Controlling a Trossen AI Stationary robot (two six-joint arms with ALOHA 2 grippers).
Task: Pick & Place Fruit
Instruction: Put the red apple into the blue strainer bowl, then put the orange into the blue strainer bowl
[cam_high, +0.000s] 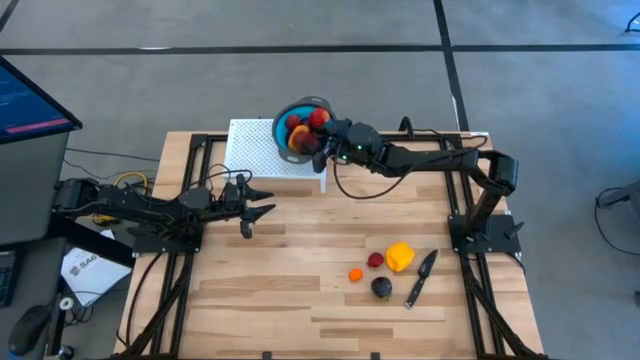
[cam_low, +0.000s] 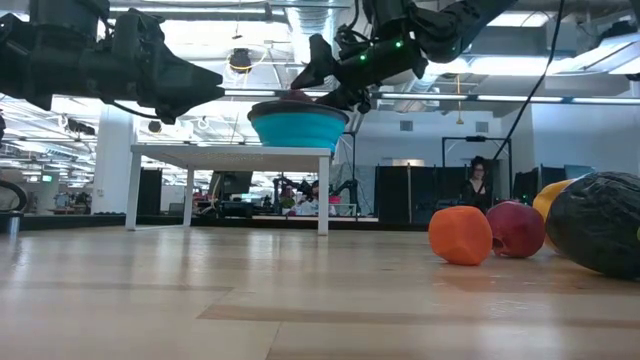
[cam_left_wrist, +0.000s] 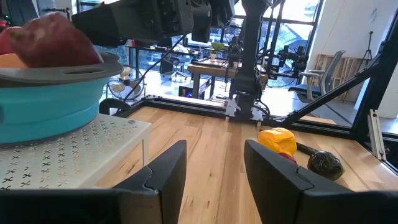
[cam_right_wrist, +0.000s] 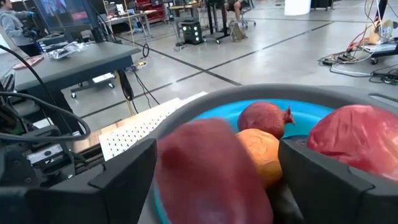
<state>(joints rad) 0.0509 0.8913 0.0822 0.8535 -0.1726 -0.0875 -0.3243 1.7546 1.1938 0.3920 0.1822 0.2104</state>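
My right gripper (cam_high: 322, 141) (cam_right_wrist: 217, 149) is over the blue bowl (cam_high: 285, 112), letting go of a dark red fruit (cam_right_wrist: 208, 177). The bowl stands on a white perforated stand (cam_high: 250, 148) and holds a small red fruit (cam_right_wrist: 266, 118), an orange one (cam_right_wrist: 264, 155) and a larger red one (cam_right_wrist: 357, 146). A yellow fruit (cam_high: 400, 256), a red one (cam_high: 375, 260), an orange one (cam_high: 355, 274) and a dark one (cam_high: 381, 288) rest on the table. My left gripper (cam_high: 262, 200) (cam_left_wrist: 214, 152) hovers open near the stand, touching nothing. My right gripper is releasing the dark red fruit (cam_right_wrist: 186, 162) from between its two fingers, one on each side. The fingers slant down from the table's right side over the bowl's rim. The fruit is just above the fruit lying in the bowl.
A black-handled knife (cam_high: 420, 278) lies beside the loose fruit near the table's right front. The stand's legs (cam_low: 324, 190) raise the bowl above the tabletop. Bare wood (cam_high: 300, 300) lies between the left gripper and the loose fruit. A person (cam_low: 478, 190) shows far behind the table.
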